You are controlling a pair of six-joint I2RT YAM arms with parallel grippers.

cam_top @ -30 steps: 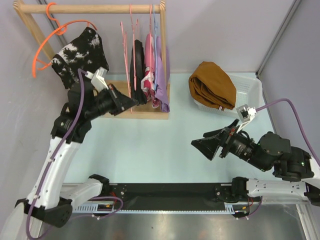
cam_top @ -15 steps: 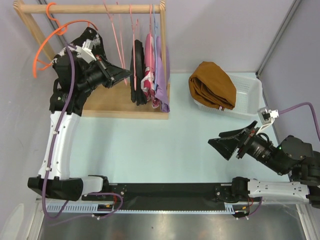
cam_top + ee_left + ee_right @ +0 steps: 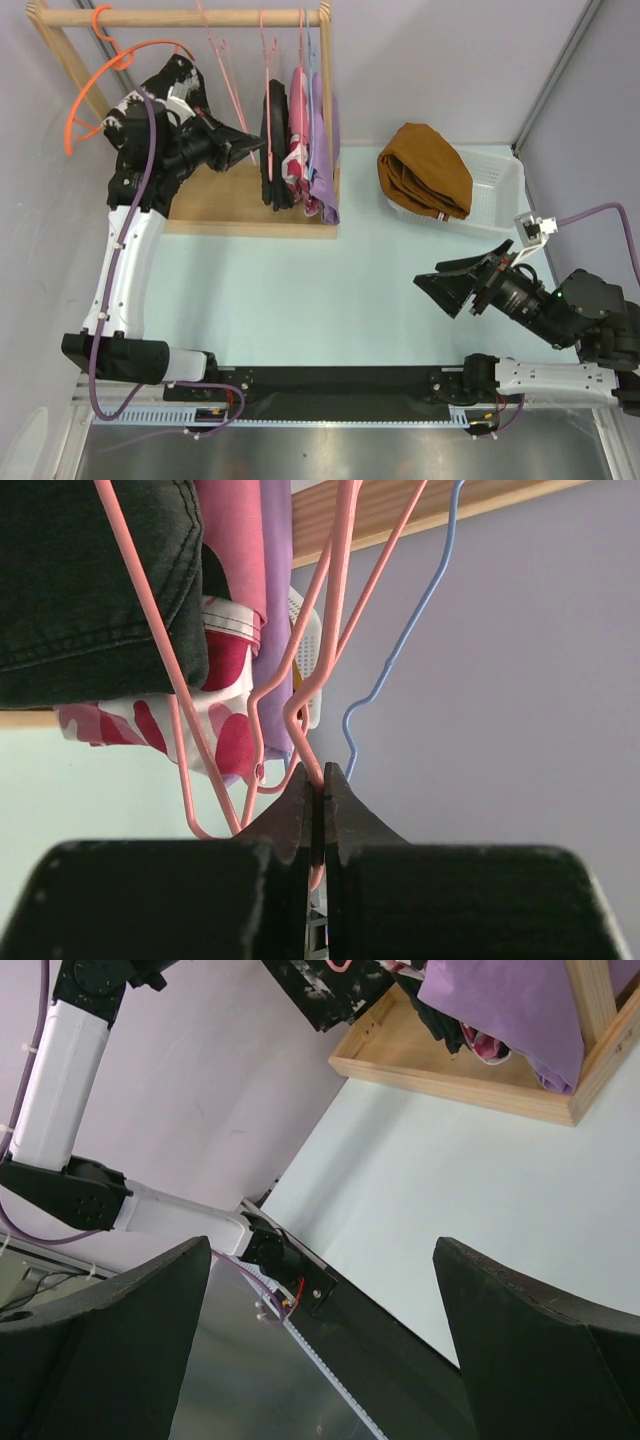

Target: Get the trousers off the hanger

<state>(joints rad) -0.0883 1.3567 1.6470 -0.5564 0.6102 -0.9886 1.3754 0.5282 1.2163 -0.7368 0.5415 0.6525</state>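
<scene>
right gripper (image 3: 445, 288) nearest, jaws wide, nothing in them; left gripper (image 3: 318, 780) was up at the rack (image 3: 180, 17), jaws pinched tight on the pink hanger (image 3: 304, 746) wire. trousers (image 3: 425, 170) lay heaped in the white basket (image 3: 500, 175), far right.

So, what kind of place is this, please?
Probably a robotics lab bench staged as a small wardrobe: a wooden clothes rail hung with garments, a white laundry basket, plain partition walls around a pale table.
</scene>
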